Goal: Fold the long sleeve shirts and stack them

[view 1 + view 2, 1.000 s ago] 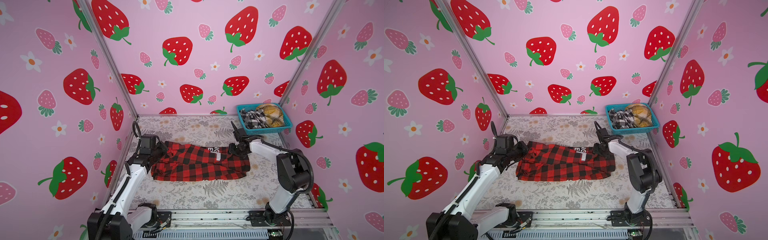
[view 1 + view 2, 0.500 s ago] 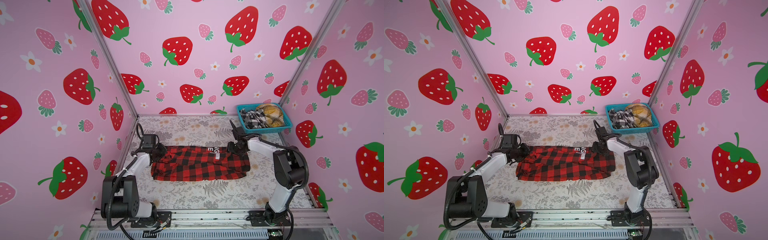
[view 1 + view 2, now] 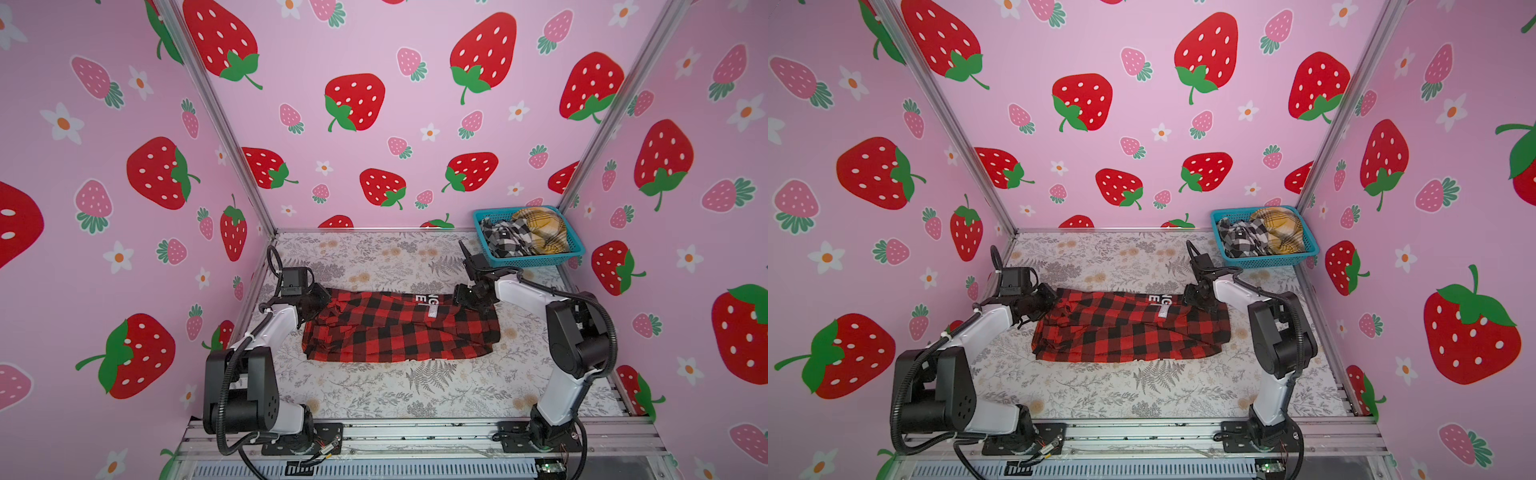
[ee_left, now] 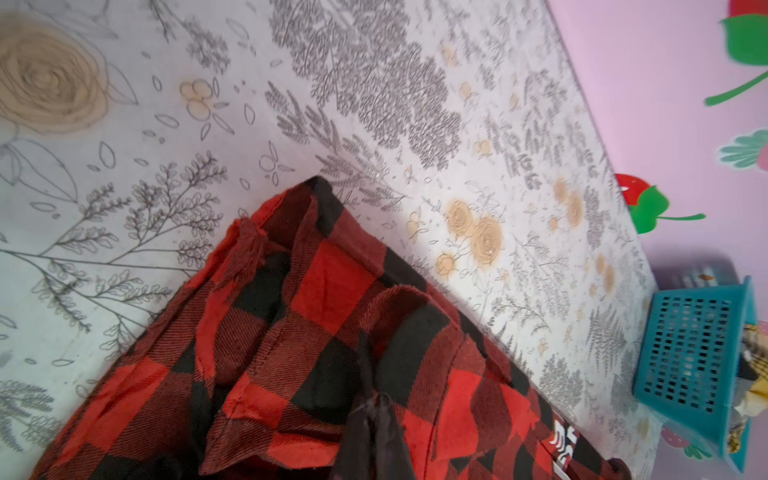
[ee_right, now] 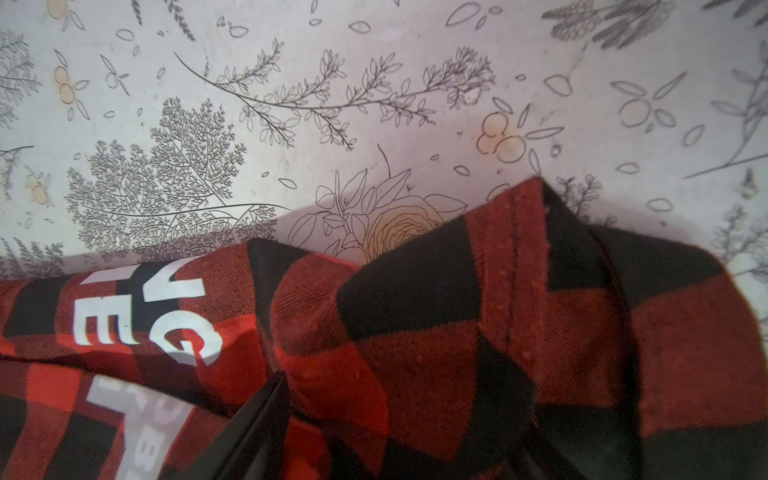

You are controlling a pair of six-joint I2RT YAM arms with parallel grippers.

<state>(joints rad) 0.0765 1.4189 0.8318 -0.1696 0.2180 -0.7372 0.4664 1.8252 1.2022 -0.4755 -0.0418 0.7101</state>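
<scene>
Pink strawberry walls (image 3: pixel 395 50) enclose a floral tabletop (image 3: pixel 374 257).

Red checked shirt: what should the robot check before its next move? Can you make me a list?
1. Hold of the left gripper on the red-and-black shirt at a far corner: ok, pinched shut.
2. Hold of the right gripper at the other far corner: not ok, part open.
3. That shirt lying flat: not ok, bunched beside the left gripper.
4. Bare table in front of it for folding: ok.
5. The black-and-white shirt and mustard-yellow shirt folded: not ok, both crumpled in the turquoise basket.
</scene>
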